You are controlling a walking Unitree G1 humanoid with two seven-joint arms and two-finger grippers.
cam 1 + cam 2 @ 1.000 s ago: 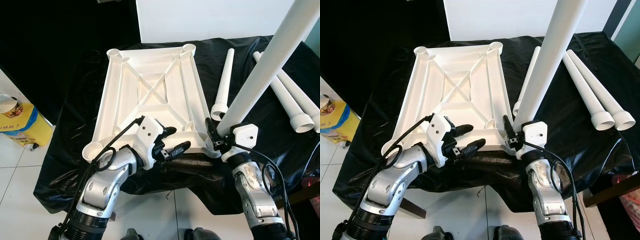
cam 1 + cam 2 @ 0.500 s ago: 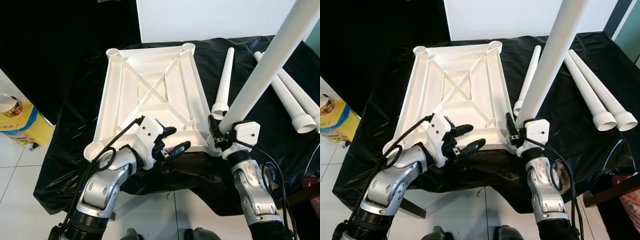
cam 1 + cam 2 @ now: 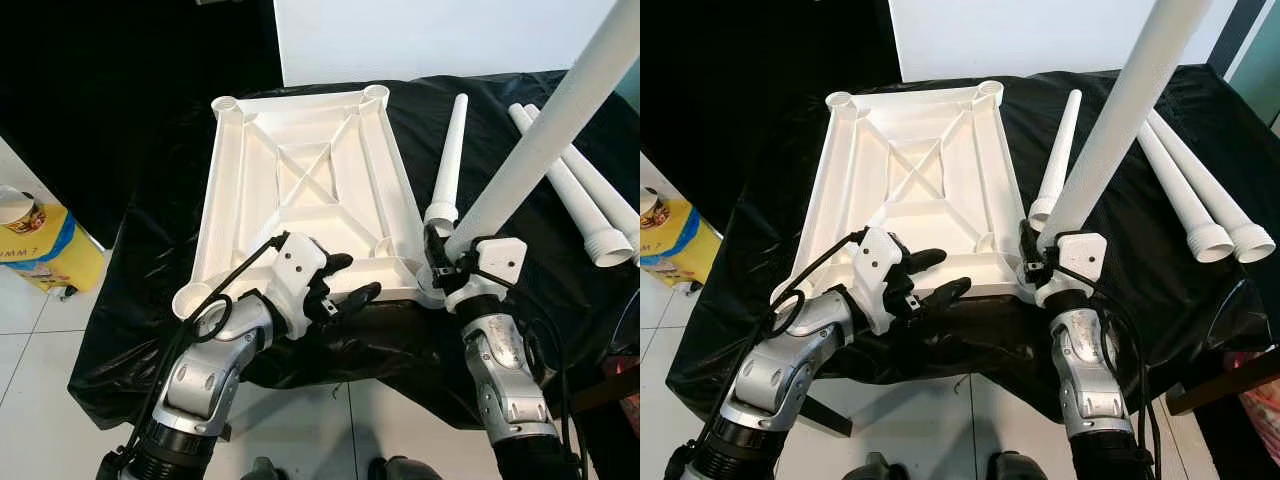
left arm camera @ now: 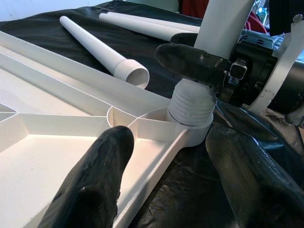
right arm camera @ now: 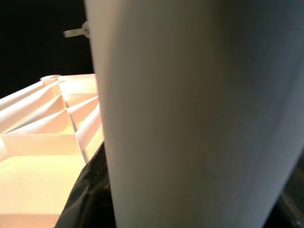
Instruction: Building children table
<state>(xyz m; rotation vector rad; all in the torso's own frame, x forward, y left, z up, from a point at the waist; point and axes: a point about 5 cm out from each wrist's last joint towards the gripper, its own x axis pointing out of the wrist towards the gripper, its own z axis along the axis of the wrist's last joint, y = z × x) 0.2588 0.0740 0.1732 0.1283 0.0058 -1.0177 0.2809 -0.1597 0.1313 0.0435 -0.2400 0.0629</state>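
Since the earlier frames, the held leg (image 3: 545,135) has tilted further toward the upper right and its threaded end sits nearer the tabletop's near right corner socket.

Left eye view. An upturned white plastic tabletop (image 3: 300,190), ribbed with a crossed brace and round sockets at its corners, lies at centre on a glossy, crinkled black sheet (image 3: 150,300) draped over a support. White floor tiles (image 3: 30,330) fill the lower left, a white panel (image 3: 430,40) the top. At the left edge stands a yellow and blue pack (image 3: 45,250) with partly legible lettering, a paper cup (image 3: 15,207) above it. The right gripper (image 3: 440,265) is pinched on the base of the long, smooth, tapered leg, which rises to the upper right corner. The left gripper (image 3: 345,280), fingers spread, rests at the tabletop's near edge, lower centre.

Right eye view. One spare leg (image 3: 1057,160) lies just right of the tabletop; two more legs (image 3: 1185,190) lie side by side at the right, threaded collars toward the camera.

Left wrist view. Two rubbery black fingers (image 4: 92,185) stand apart across the tabletop's rim; the held leg's ridged collar (image 4: 192,107) sits in the corner socket.

Right wrist view. The leg's smooth shaft (image 5: 194,118) stands close to the lens, tabletop ribs (image 5: 47,128) at the left.
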